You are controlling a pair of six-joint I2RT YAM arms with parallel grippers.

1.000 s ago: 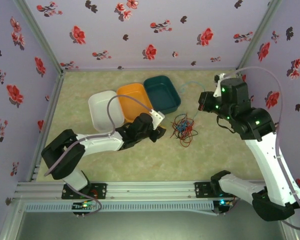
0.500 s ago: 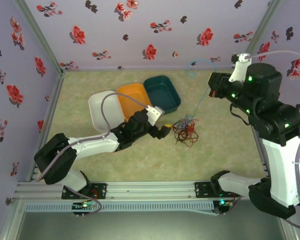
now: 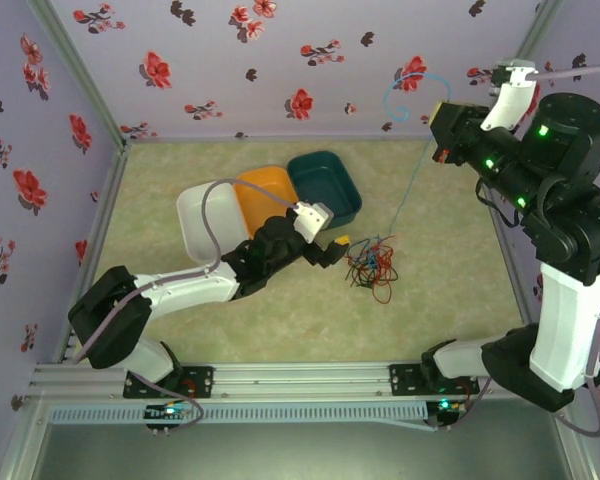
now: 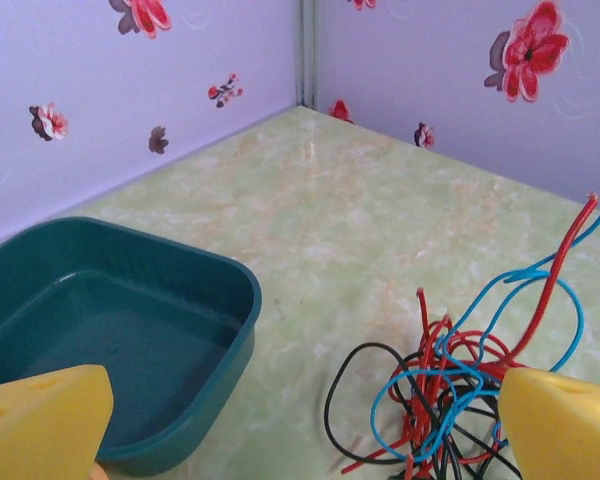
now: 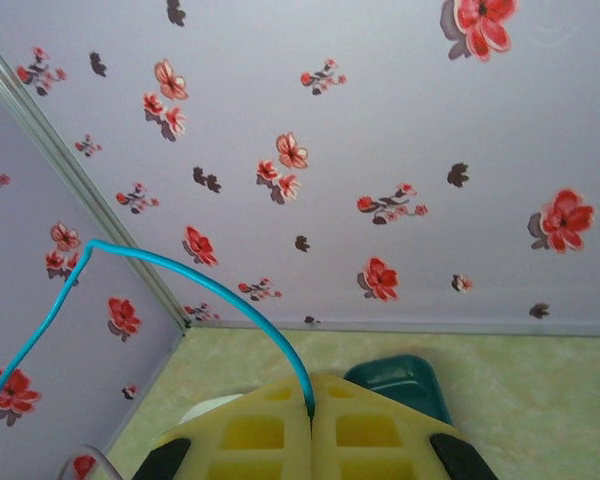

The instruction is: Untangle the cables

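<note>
Cables (image 3: 372,262) sit tangled on the surface (image 3: 450,300) at 3 o'clock of the left gripper (image 3: 333,251), jaws spread wide just beside the heap, while the right gripper (image 5: 310,405), pressed together, pinches the blue cable (image 5: 180,270) running from the heap toward 1 o'clock.

Arms (image 3: 185,288) white/black w/ grey cables (image 3: 216,215) — fingers (image 4: 40,420) yellow, prob. foam.

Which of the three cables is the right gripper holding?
The blue cable: it is pinched in the shut right gripper and runs straight up from the heap, while the red cable and black cable lie bunched on the table.
</note>
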